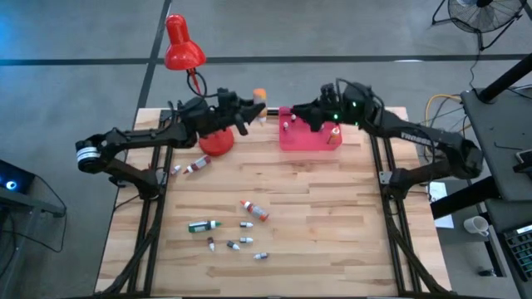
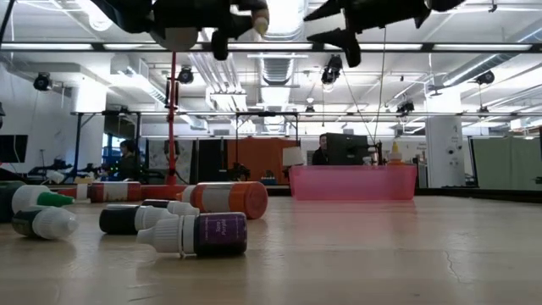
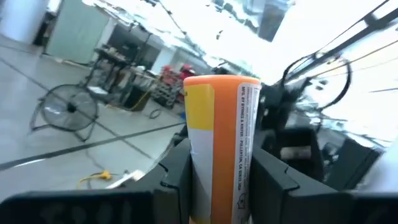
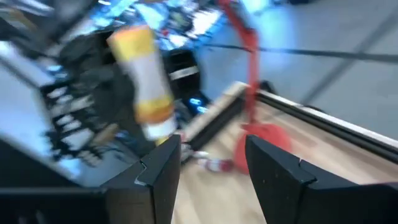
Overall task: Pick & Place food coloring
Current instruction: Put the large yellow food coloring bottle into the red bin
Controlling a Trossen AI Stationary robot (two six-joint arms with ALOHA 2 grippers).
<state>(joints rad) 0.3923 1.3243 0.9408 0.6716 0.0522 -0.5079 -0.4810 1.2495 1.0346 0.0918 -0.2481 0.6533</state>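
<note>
My left gripper (image 1: 249,106) is high above the table's far middle, next to the red lamp, and is shut on an orange-and-yellow food coloring bottle (image 3: 217,137). My right gripper (image 1: 296,116) hangs open over the left end of the pink tray (image 1: 309,143) with nothing between its fingers (image 4: 158,171). Several other food coloring bottles lie on their sides on the near half of the table. Among them are an orange-red one (image 1: 254,210), a dark green one (image 1: 202,225) and small whitish ones (image 1: 229,244). Two more (image 1: 193,166) lie by the lamp's base. My left gripper pinches the bottle's labelled body (image 3: 205,180) between its two fingers (image 3: 177,177), one on each side. The fingers run about level, toward the tray. The bottle's orange end (image 3: 214,81) sticks out past the fingertips. The bottle is lifted well clear of the table.
A red desk lamp (image 1: 183,46) stands at the far left, its base (image 1: 218,143) just below my left gripper. A yellow-orange bottle (image 1: 336,133) stands in the tray's right end. The table's near right part is bare wood.
</note>
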